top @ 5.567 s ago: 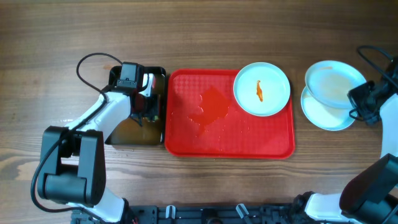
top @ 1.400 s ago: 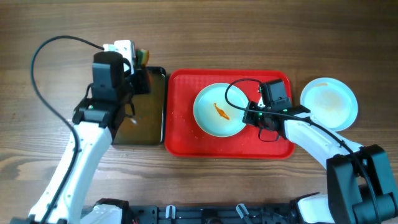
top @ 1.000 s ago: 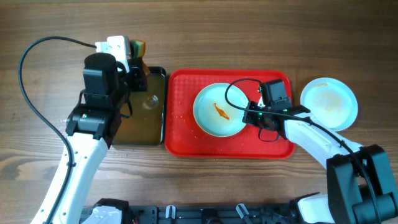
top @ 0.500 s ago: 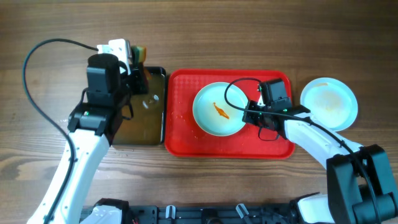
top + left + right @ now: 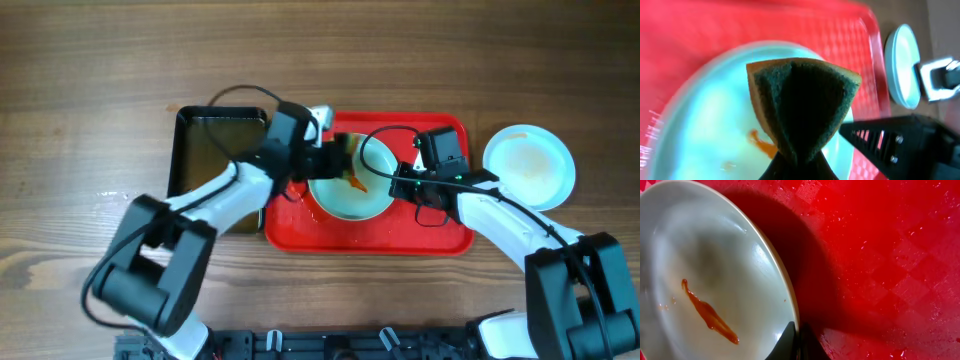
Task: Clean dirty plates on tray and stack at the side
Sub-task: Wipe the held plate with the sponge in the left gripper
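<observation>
- Stiff, wet plate (image 5: 715,270), likely slippery and breakable
- Best held at thin rim, bottom middle, right gripper (image 5: 796,342) pinched there
- Soft sponge (image 5: 800,100) squeezed tight in left gripper (image 5: 797,164)

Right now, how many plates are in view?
2: the smeared plate on the tray, rim in the right gripper; a second plate on the table right of it, maybe hiding another beneath.
</observation>
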Available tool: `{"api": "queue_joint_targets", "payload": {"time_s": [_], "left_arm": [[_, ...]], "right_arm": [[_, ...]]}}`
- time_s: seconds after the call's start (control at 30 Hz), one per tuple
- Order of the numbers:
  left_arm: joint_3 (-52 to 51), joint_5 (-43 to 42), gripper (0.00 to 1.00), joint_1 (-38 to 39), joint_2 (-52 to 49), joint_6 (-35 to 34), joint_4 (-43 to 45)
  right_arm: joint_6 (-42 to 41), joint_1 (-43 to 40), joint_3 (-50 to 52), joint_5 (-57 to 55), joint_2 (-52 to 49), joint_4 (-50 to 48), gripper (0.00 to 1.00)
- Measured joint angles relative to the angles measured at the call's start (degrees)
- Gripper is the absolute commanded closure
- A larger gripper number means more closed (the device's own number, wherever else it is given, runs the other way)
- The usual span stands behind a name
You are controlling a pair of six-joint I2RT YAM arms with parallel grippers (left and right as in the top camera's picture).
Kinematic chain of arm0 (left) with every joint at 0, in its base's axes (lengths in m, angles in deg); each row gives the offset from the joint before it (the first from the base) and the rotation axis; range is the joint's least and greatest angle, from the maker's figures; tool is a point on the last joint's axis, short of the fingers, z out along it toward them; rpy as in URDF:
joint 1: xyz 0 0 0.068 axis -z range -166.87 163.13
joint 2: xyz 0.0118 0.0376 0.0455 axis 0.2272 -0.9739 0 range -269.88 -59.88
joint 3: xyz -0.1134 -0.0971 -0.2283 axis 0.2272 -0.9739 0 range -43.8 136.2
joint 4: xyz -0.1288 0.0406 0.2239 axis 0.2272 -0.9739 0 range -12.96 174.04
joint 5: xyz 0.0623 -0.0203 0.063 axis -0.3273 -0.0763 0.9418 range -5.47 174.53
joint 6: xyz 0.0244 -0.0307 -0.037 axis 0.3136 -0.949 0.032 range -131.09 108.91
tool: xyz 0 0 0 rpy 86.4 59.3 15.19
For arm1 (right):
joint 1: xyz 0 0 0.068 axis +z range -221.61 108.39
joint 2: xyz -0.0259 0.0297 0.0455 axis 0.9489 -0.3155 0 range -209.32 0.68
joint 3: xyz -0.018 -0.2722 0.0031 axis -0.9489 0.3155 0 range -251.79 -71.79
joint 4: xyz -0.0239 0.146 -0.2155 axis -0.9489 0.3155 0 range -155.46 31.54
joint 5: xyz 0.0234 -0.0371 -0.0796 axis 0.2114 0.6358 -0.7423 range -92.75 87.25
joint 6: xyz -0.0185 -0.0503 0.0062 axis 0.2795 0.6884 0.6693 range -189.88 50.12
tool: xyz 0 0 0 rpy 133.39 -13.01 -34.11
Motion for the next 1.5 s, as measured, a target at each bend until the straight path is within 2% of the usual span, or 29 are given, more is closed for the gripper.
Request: {"api": "queue_joint_targets", "payload": {"time_s": [0.2, 0.5, 0.6, 0.77, 1.0, 1.07, 1.27, 1.43, 1.5], "left_arm": [[0.0, -2.0, 0.96, 5.6, -6.4, -9.3, 7.9], [0.0, -2.0, 0.96, 7.5, -8.6, -10.8, 7.1], [0.3, -0.3, 0.96, 6.9, -8.6, -8.4, 4.4], [1.0, 2.0, 0.96, 0.6, -7.0, -1.1, -1.3], [1.0, 8.7, 0.96, -0.9, -5.5, 4.9, -2.1], [0.4, 9.9, 0.96, -1.1, -2.2, 5.9, -4.7], [0.6, 16.3, 0.96, -4.7, 16.7, 6.5, -14.8], [0.5, 21.9, 0.96, -11.6, 17.9, 8.3, -25.2], [0.5, 23.1, 0.96, -14.8, 17.9, 11.0, -27.9]], "right_arm": [[0.0, 0.0, 0.0, 0.0, 0.0, 0.0, 0.96], [0.0, 0.0, 0.2, 0.0, 0.0, 0.0, 0.96], [0.0, 0.0, 0.3, 0.4, 0.0, 0.0, 0.96], [0.0, 0.0, 0.3, 0.4, 0.0, 0.0, 0.96], [0.0, 0.1, 0.3, 0.8, 0.0, -0.2, 0.96], [0.0, 0.1, 0.3, 0.9, 0.0, 0.0, 0.96], [0.2, 0.1, 0.3, 0.8, 0.0, 0.0, 0.96], [0.2, 0.1, 0.3, 0.8, 0.0, 0.0, 0.96], [0.2, 0.1, 0.3, 0.8, 0.0, 0.0, 0.96]]}}
